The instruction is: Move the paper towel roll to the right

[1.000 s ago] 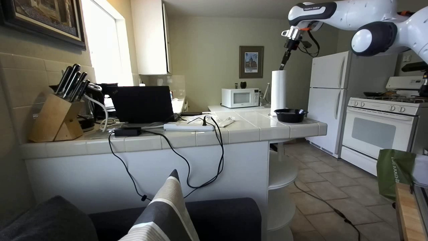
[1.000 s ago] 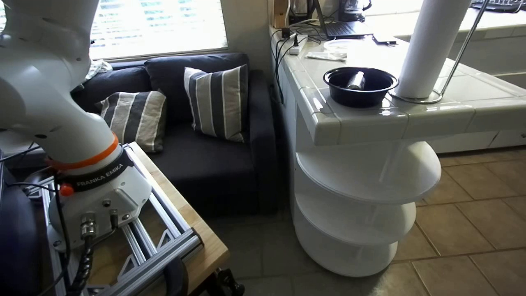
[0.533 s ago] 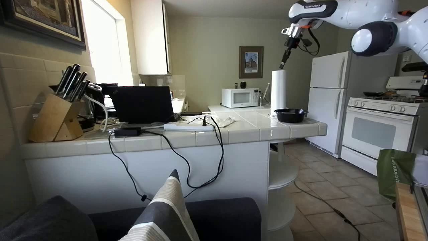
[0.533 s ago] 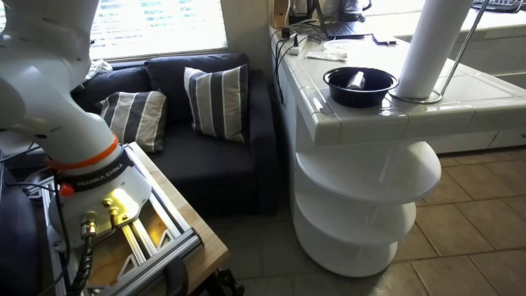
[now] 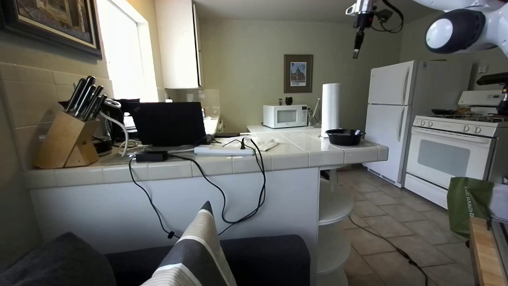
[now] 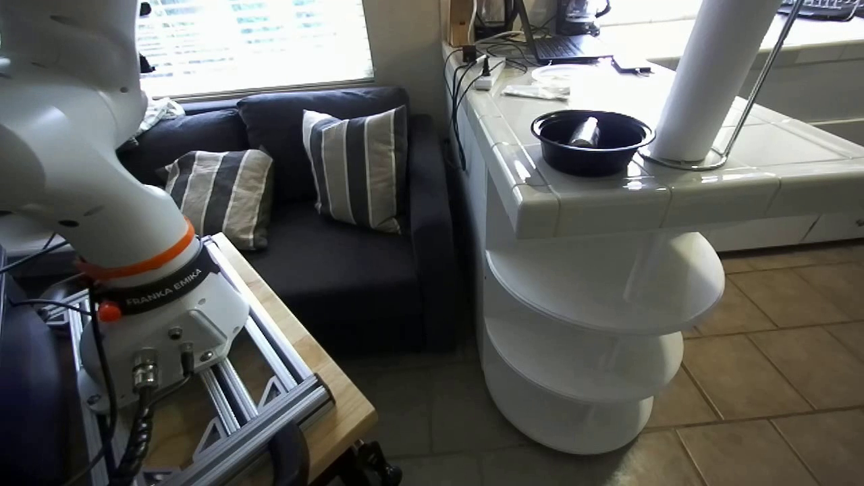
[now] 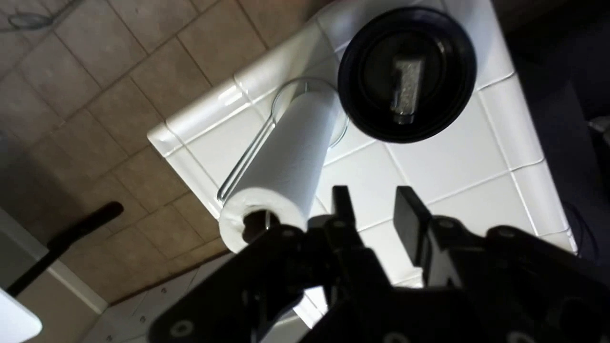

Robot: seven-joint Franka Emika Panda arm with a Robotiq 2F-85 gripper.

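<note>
The paper towel roll (image 5: pixel 331 111) stands upright on a wire holder on the tiled counter, just behind the black bowl in an exterior view. It also shows in an exterior view (image 6: pixel 709 81), its top cut off by the frame, and in the wrist view (image 7: pixel 290 147), its hollow top end nearest the camera. My gripper (image 5: pixel 356 55) is above the roll and to its right, apart from it. In the wrist view the gripper (image 7: pixel 371 195) is open, with only counter tiles showing between the fingers; part of the roll's top end is hidden behind it.
The black bowl (image 6: pixel 587 158) holds a silver cylinder (image 6: pixel 585 133) and stands close beside the roll. The wire holder (image 7: pixel 245 162) has an upright rod alongside the roll. The counter edge (image 5: pixel 349 155) is near. A laptop (image 5: pixel 170 123), cables and a power strip (image 5: pixel 222 151) lie further along.
My gripper has risen and moved right in an exterior view, away from the roll's top. The roll's base has stayed in place; its top has shifted very slightly right in an exterior view.
</note>
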